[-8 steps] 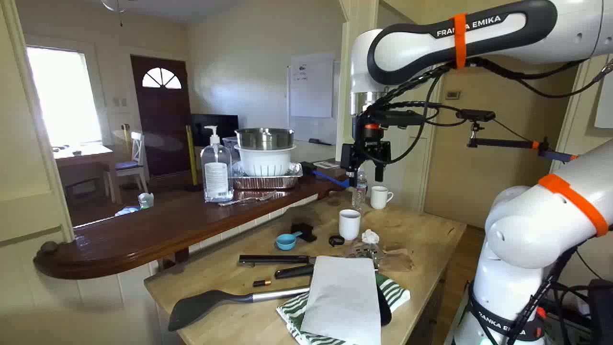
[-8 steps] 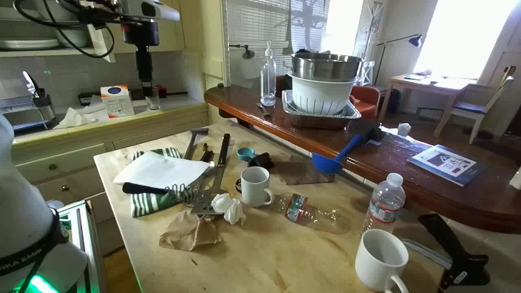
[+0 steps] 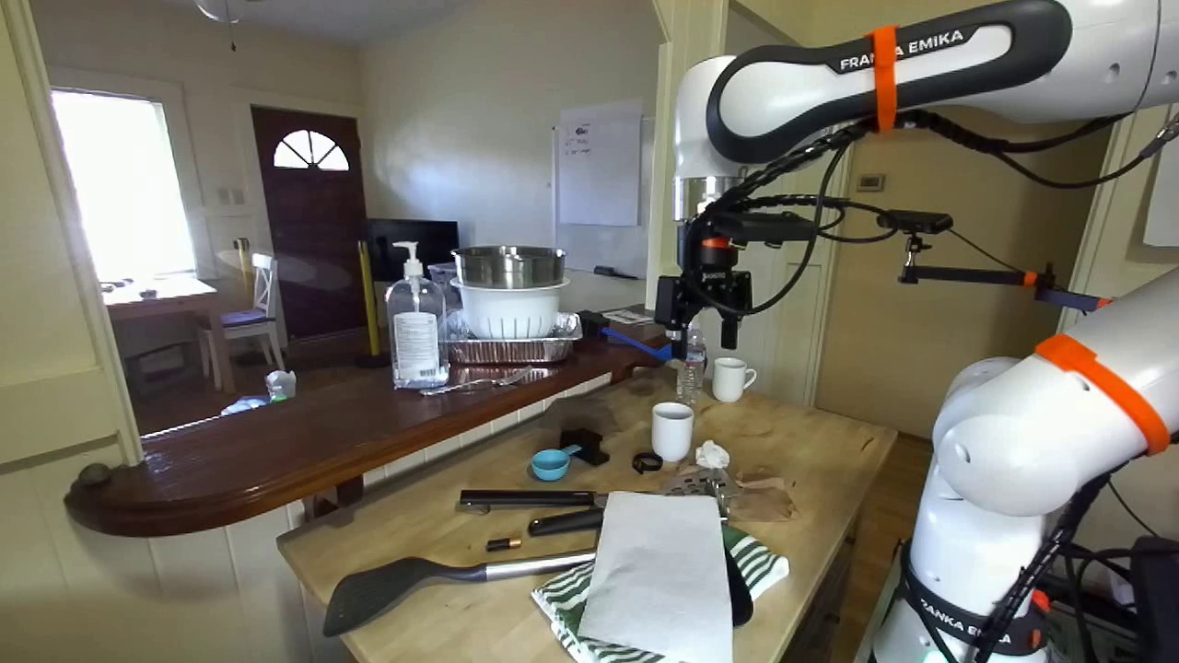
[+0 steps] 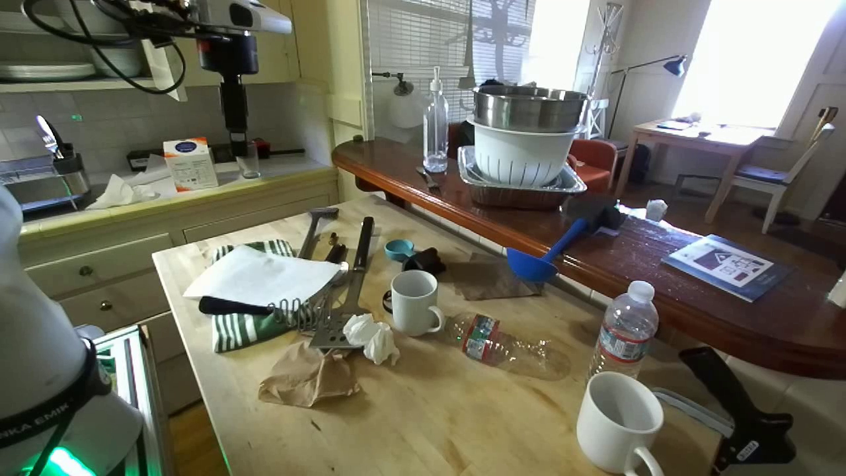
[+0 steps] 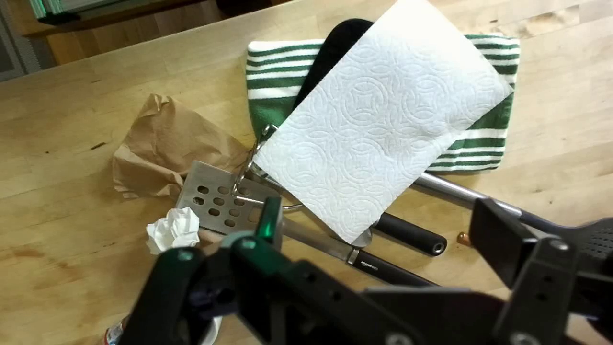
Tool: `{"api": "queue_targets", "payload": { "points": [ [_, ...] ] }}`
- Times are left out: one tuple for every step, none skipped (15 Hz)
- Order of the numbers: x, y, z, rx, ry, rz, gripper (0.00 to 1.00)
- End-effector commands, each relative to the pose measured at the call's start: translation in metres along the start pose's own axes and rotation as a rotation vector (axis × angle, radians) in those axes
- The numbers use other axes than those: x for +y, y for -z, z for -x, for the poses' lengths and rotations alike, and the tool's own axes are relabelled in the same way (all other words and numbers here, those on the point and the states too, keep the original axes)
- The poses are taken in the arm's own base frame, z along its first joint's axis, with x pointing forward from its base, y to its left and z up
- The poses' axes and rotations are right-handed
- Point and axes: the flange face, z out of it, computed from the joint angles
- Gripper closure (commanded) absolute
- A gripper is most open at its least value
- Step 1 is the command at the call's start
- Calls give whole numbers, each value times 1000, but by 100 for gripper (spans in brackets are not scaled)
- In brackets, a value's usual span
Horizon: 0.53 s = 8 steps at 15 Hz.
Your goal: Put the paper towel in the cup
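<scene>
The paper towel (image 3: 659,575) is a flat white sheet lying over a striped cloth and utensils. It also shows in an exterior view (image 4: 261,274) and, with its embossed pattern, in the wrist view (image 5: 378,115). A white mug (image 3: 672,431) stands mid-table, also in an exterior view (image 4: 415,304). A second white mug (image 3: 729,379) stands apart, also in an exterior view (image 4: 618,423). Neither inside looks clearly dark, so I cannot tell which is the cup. My gripper (image 3: 705,341) is open and empty, high above the table; its spread fingers show in the wrist view (image 5: 388,227).
The green-white striped cloth (image 5: 479,148), a slotted turner (image 5: 215,201), brown paper (image 5: 167,148) and a crumpled white ball (image 5: 173,231) surround the towel. A bottle lies flat (image 4: 509,350); another stands (image 4: 623,330). A raised wooden counter (image 3: 304,451) borders the table.
</scene>
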Motion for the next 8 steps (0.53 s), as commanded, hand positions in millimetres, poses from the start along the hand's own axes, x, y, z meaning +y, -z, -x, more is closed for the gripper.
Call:
{"api": "queue_targets", "payload": {
  "points": [
    [-1,-8,-13,8,-19,-109,0],
    [-3,-19,-21,16,-41,-128,0],
    [-8,-31,-27,16,-62,-156,0],
    [-16,-50,-31,19,-77,-155,0],
    [-22,-67,-36,34,-84,-166,0],
    [-28,-86,-40,57,-84,-157,0],
    [-34,-105,-42,49,-91,-159,0],
    [-39,-127,-42,44,-103,-127,0]
  ]
}}
